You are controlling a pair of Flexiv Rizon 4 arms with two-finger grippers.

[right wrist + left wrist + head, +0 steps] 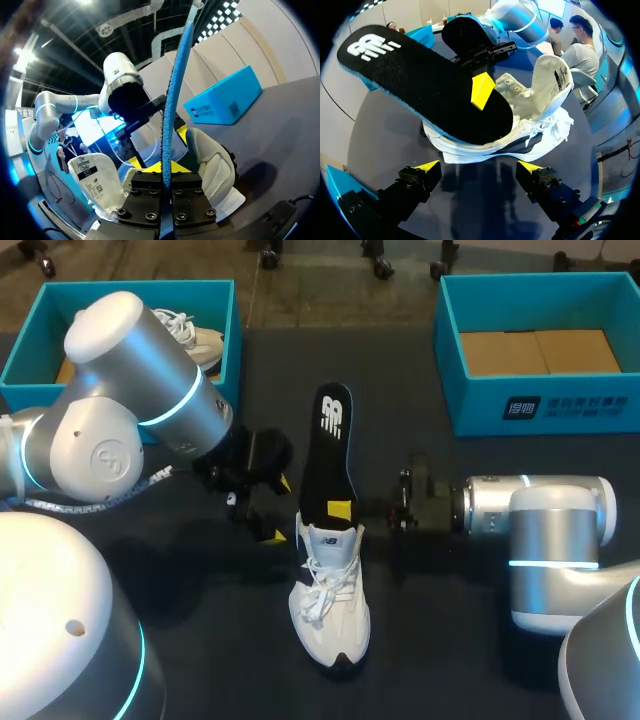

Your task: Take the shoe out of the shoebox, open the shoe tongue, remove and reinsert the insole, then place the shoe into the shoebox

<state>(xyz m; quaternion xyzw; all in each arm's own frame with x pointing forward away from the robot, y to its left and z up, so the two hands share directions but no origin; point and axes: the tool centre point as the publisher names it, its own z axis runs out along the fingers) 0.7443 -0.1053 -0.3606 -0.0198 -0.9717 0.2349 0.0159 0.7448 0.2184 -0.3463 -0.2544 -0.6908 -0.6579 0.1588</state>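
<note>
Mid-surface: the white shoe [330,612] lies on the dark table [450,640] with its toe toward the near edge. Its tongue [552,77] is lifted upright and open. The black insole [332,455] stands partly out of the shoe's opening, lower end inside, free end slanting toward the far edge.

My right gripper [167,167] comes in from the right edge. Its yellow tips are pressed on the insole's lower part, one on each face. My right wrist view shows the insole edge-on between them, with its blue underside.

My left gripper [479,167] hangs just beside the shoe on the left edge's side, jaws spread wide and holding nothing.

Far left corner: a teal shoebox [140,286] with a second shoe [195,340] inside. Far right corner: a second teal shoebox [470,405], its floor lined with cardboard [540,352].
</note>
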